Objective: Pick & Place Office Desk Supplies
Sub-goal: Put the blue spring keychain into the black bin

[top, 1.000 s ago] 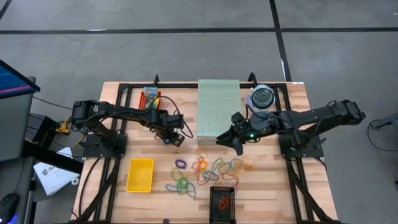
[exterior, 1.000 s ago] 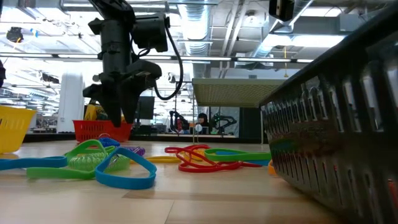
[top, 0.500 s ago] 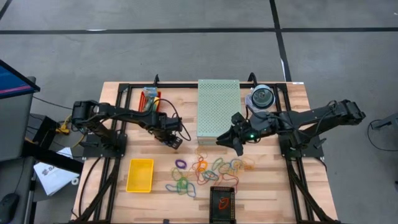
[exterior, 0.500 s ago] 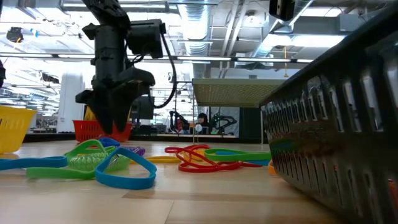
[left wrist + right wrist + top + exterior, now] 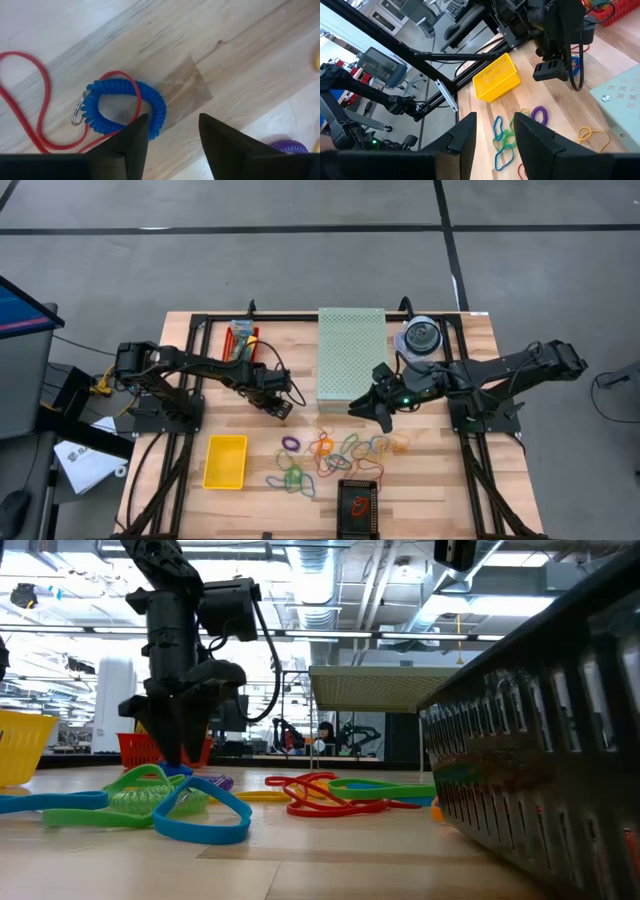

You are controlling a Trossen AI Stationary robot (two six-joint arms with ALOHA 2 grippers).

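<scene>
Loose rubber bands [image 5: 330, 450] in several colours lie on the wooden table between the two arms. A blue coiled band with a metal ring [image 5: 156, 106] lies flat on the wood, with a red rubber band [image 5: 42, 85] running through it. My left gripper [image 5: 172, 132] points down just over it, open, one finger at the coil's edge and the other over bare wood. It also shows low over the table [image 5: 182, 755] [image 5: 279, 408]. My right gripper [image 5: 385, 420] hangs open and higher up near the green box, with nothing between its fingers [image 5: 495, 137]. My left gripper comes from above, pointing down, with one fingertip [image 5: 141, 125] at the rim of the blue coiled band [image 5: 159, 117]. Whether the fingertip touches the band I cannot tell. The band lies flat on the table.
A yellow basket [image 5: 225, 461] stands near left. A black basket [image 5: 358, 505] with a red band stands at the near edge. A pale green perforated box [image 5: 350, 355], a round disc case [image 5: 422, 337] and a red basket with small boxes [image 5: 243, 340] stand at the far side.
My left gripper has sunk toward the table, down onto the spot of the blue coiled band, and has stayed open. The bands have kept their places.
</scene>
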